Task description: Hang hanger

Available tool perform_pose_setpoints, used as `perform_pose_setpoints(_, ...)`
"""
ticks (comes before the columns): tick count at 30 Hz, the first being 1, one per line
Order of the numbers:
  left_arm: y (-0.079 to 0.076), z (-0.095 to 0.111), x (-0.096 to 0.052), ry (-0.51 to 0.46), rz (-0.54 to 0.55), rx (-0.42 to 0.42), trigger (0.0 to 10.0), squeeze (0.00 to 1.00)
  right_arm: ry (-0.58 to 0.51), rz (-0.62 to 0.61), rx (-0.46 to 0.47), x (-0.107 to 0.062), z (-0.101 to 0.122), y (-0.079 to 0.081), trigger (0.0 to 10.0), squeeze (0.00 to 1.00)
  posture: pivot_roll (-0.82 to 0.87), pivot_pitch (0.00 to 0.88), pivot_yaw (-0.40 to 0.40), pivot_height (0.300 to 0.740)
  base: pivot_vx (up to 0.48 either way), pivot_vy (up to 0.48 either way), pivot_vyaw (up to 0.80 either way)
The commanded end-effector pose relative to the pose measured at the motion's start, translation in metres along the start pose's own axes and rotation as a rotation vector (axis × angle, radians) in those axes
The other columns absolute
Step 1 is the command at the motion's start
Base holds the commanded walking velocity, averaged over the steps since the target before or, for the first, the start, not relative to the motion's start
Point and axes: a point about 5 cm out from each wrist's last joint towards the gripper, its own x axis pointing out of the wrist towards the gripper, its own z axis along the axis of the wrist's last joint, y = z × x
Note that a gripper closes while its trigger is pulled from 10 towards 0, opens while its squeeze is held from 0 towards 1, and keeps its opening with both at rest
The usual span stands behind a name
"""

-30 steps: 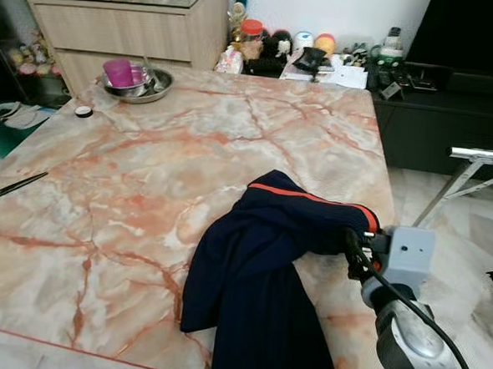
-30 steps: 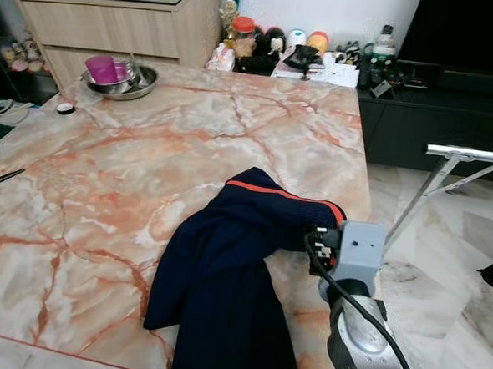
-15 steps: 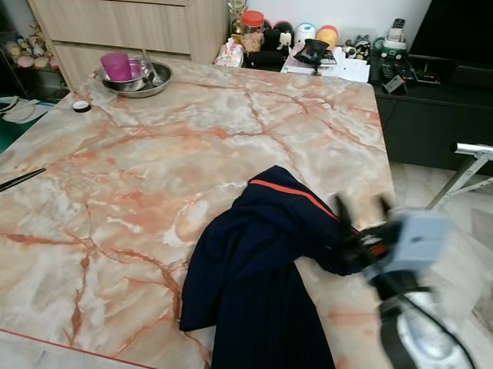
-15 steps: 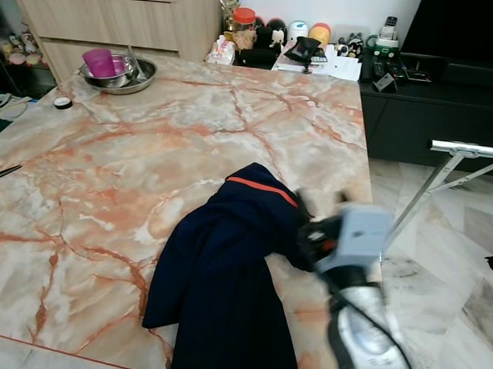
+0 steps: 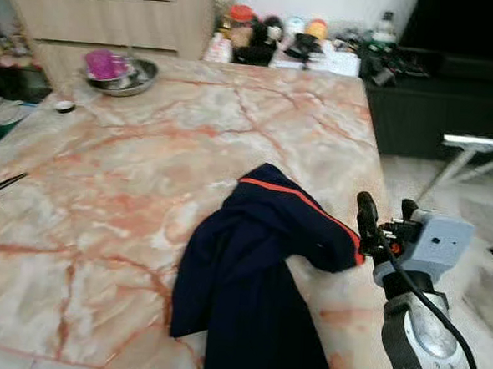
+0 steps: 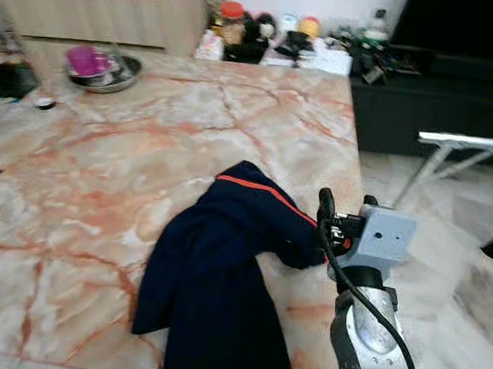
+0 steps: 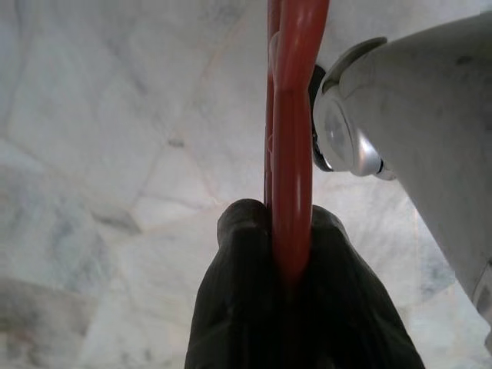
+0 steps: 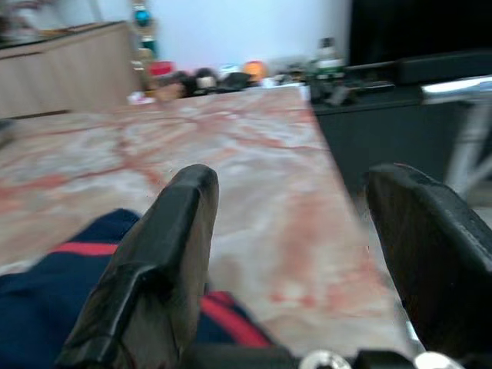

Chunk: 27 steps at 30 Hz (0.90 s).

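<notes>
A pink-veined marble table [image 5: 147, 170] took up most of the room, with a wooden sideboard [image 5: 114, 17] behind it, a dark low unit [image 5: 452, 105] to the right and pale stone tiles on the floor. A navy garment [image 5: 257, 277] with an orange stripe lay crumpled near the table's right edge, its lower part hanging over the near edge. The right gripper [image 5: 387, 216] stood just beside it, fingers spread wide and holding nothing. Its wrist view looked across the tabletop between the two fingers [image 8: 165, 254]. The left wrist view showed the left gripper [image 7: 290, 254] clamped on a red hanger [image 7: 294, 138] above the tiles. A metal bowl [image 5: 123, 75] at the far left corner held a purple cup [image 5: 103, 63].
</notes>
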Motion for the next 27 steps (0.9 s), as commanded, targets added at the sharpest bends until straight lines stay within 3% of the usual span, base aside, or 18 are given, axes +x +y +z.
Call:
perform_pose_setpoints(1,-0.003,-0.009,-0.001,0.030,-0.014,0.010,10.0,0.00,0.013,-0.003,0.002,0.000,-0.003,-0.002,10.0,0.00,-0.05,0.184,-0.008,0.740,0.000,-0.240,-0.77)
perform_pose_setpoints(12,-0.005,-0.008,-0.001,0.029,-0.019,0.012,10.0,0.00,0.012,-0.003,0.000,0.001,-0.004,-0.002,10.0,0.00,-0.05,0.183,-0.008,0.740,0.000,-0.250,-0.77)
perform_pose_setpoints(20,-0.024,0.004,0.003,0.011,-0.041,0.028,10.0,0.00,0.000,0.039,0.009,0.004,-0.005,0.006,10.0,0.00,-0.05,0.181,-0.007,0.740,0.000,-0.327,0.00)
perform_pose_setpoints(27,-0.022,0.003,0.003,0.014,-0.039,0.031,10.0,0.00,0.001,0.040,0.023,0.005,-0.007,0.006,10.0,0.00,-0.05,0.181,-0.007,0.740,0.000,-0.352,0.00)
